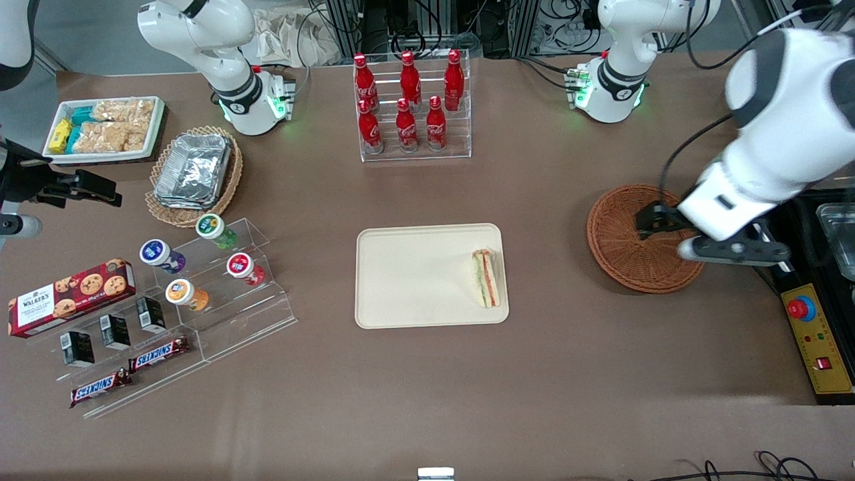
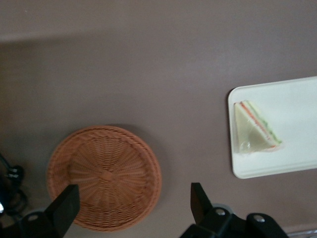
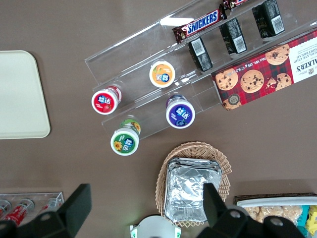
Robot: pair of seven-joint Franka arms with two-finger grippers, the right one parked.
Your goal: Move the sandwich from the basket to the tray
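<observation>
The sandwich (image 1: 487,278) lies on the cream tray (image 1: 414,277), close to the tray's edge that faces the basket; it also shows in the left wrist view (image 2: 255,129) on the tray (image 2: 287,158). The reddish-brown wicker basket (image 1: 634,239) is empty, as the left wrist view (image 2: 104,176) shows. My left gripper (image 1: 731,252) hangs high above the basket's rim at the working arm's end. It is open and empty (image 2: 133,198), with its dark fingertips (image 2: 67,201) wide apart.
A rack of red cola bottles (image 1: 411,107) stands farther from the camera than the tray. A control box with a red button (image 1: 811,334) lies beside the basket at the table's edge. Acrylic snack shelves (image 1: 200,300) and a tan basket of foil containers (image 1: 194,174) lie toward the parked arm's end.
</observation>
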